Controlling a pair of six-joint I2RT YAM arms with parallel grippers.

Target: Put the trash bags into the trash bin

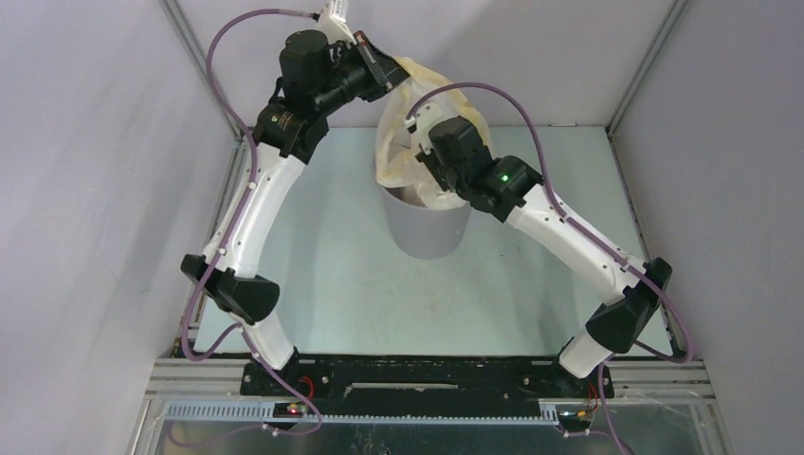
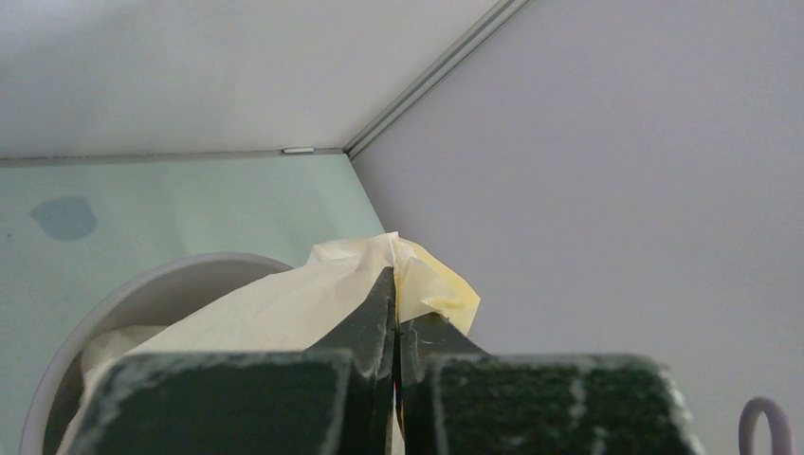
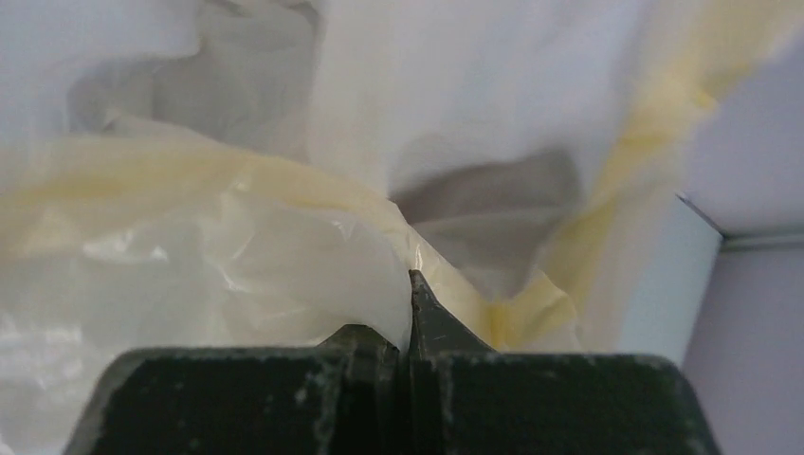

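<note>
We see a flat, pale green table (image 1: 332, 275) inside a box of plain, light grey walls (image 1: 95, 190). Thin metal strips (image 1: 204, 66) run up the corners. The left wrist view shows one dull blue-grey spot (image 2: 64, 216) on the green top.

The trash bin (image 1: 429, 232) stands near the middle of the table, toward the back. It is a smooth, round, grey bucket that gets a bit thinner toward the bottom, and its top is open.

The trash bag (image 1: 398, 142) is thin, see-through plastic, pale cream in color and full of crinkles and folds. It has a darker yellow band along its edge. It hangs in the air over the bin, and its lower part droops down into the bin's open mouth.

The left gripper (image 2: 395, 289) is up high near the back wall. Its two dark fingers are pressed tight together, with a yellow corner of the bag pinched between them. The right gripper (image 3: 410, 294) is lower, just above the bin's rim. Its fingers are squeezed together too, and they nip a fold of the bag by the yellow band.
</note>
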